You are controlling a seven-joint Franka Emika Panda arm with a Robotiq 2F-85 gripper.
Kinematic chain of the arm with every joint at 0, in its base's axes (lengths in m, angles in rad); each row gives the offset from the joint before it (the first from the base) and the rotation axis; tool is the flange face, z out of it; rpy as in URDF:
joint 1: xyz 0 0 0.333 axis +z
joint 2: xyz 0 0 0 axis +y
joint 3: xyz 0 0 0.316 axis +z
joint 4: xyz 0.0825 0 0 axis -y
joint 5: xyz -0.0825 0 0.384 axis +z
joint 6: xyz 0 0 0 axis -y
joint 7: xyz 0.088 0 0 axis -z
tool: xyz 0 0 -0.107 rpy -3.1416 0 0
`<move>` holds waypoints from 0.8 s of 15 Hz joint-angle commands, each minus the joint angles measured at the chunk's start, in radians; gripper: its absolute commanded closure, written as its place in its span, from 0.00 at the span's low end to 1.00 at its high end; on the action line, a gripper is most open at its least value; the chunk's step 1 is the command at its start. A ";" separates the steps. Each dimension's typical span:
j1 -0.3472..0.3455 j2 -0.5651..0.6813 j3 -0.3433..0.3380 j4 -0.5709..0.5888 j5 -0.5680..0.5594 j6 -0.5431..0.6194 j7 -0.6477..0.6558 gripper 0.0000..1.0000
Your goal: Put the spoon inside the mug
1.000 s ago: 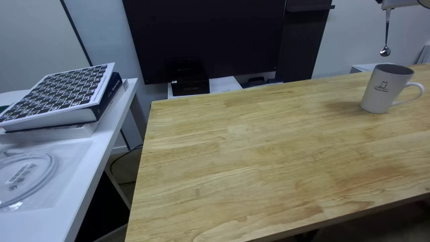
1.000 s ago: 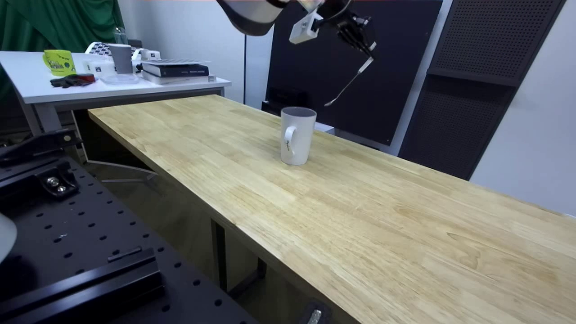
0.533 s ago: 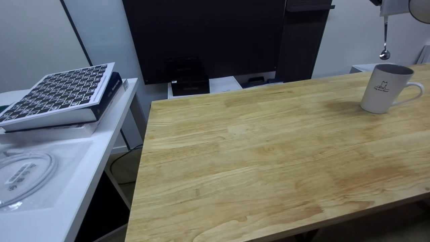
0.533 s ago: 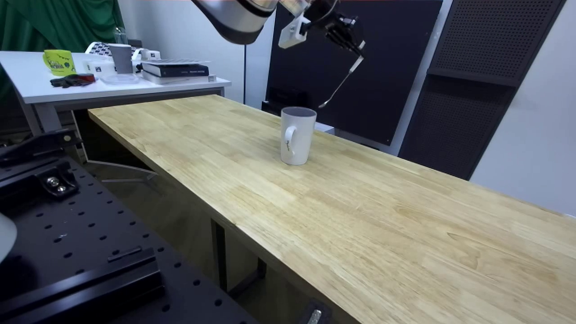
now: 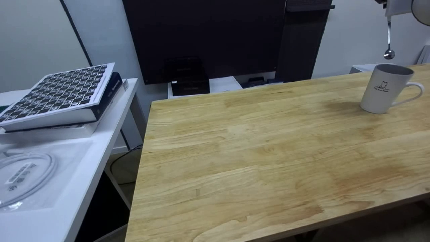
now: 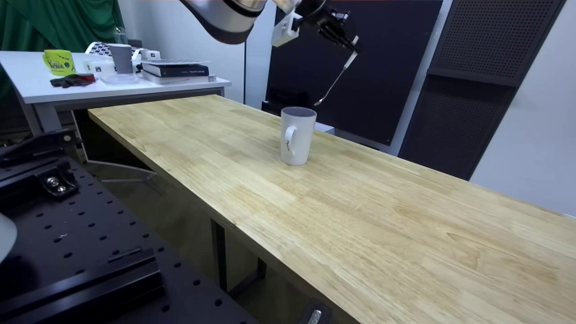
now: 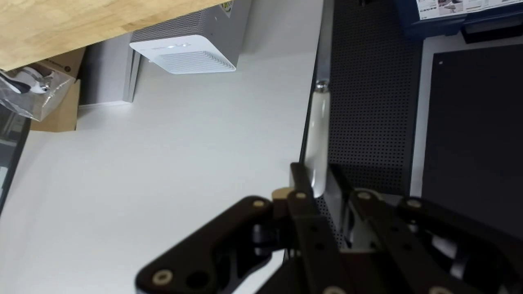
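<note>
Spoon (image 7: 320,110) in the end effector (image 7: 317,177), outside the mug (image 6: 304,139).

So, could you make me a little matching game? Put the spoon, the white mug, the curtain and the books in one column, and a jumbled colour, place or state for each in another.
Things
1. Spoon
2. White mug
3. Curtain
4. Books

Where or how
A. Stacked on the white table
B. Gripped in the robot's hand
C. Green
D. Upright on the wooden table

Pairs: 1-B, 2-D, 3-C, 4-A
</note>
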 commanded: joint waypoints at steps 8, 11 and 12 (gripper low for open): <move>0.100 0.018 -0.019 -0.134 0.090 0.058 -0.062 0.96; 0.104 0.021 -0.003 -0.148 0.105 0.080 -0.072 0.96; 0.106 0.024 0.002 -0.150 0.108 0.083 -0.074 0.96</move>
